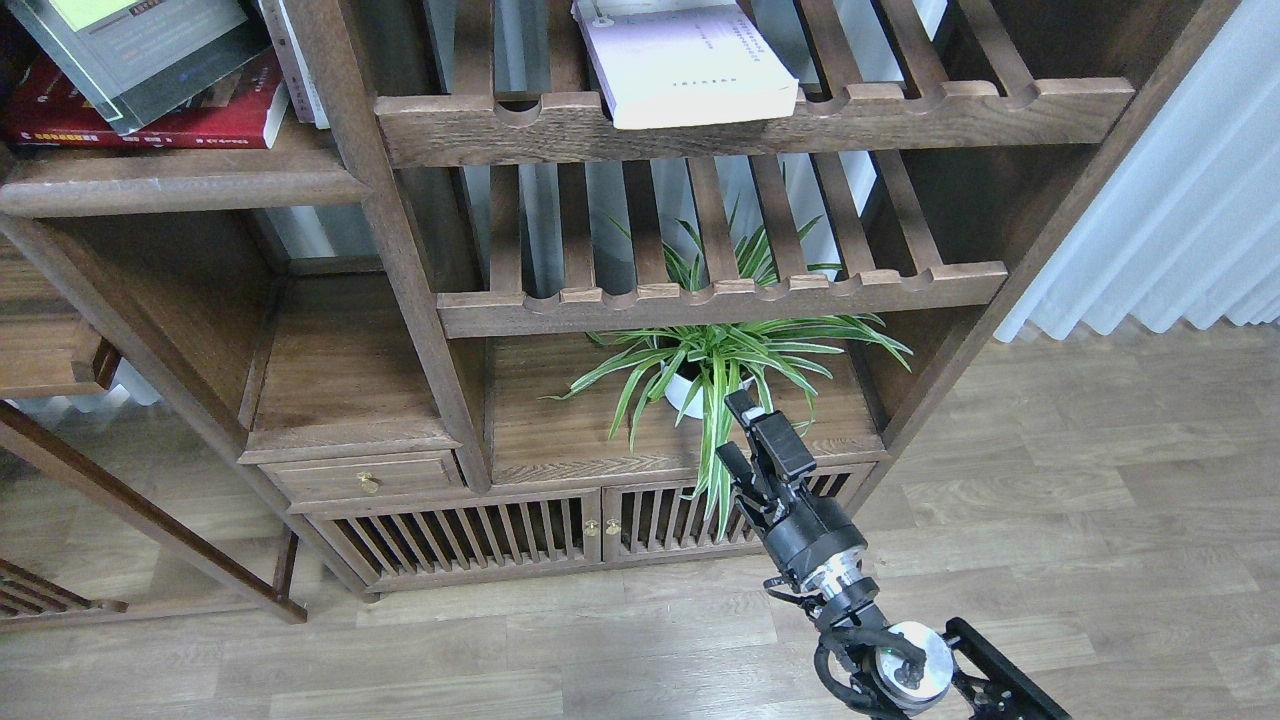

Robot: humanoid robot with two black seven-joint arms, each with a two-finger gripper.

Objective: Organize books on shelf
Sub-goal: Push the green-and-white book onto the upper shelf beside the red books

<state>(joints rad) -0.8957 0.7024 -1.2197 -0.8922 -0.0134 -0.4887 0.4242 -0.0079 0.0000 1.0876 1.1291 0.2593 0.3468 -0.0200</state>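
The red book (190,125) lies flat on the solid dark-brown shelf (180,188) at the top left. The black book with the lime-green panel (140,50) lies tilted on top of it. The white-lilac book (690,65) lies on the upper slatted rack, its corner over the notched front rail. My right gripper (737,430) is open and empty, low in front of the bookcase by the plant, far below all the books. My left arm is out of view.
A potted spider plant (715,365) stands on the low cabinet top right behind my right gripper. A second slatted rack (720,295) hangs above it. A thin white book spine (295,60) leans beside the bookcase post. A white curtain (1180,200) hangs at the right.
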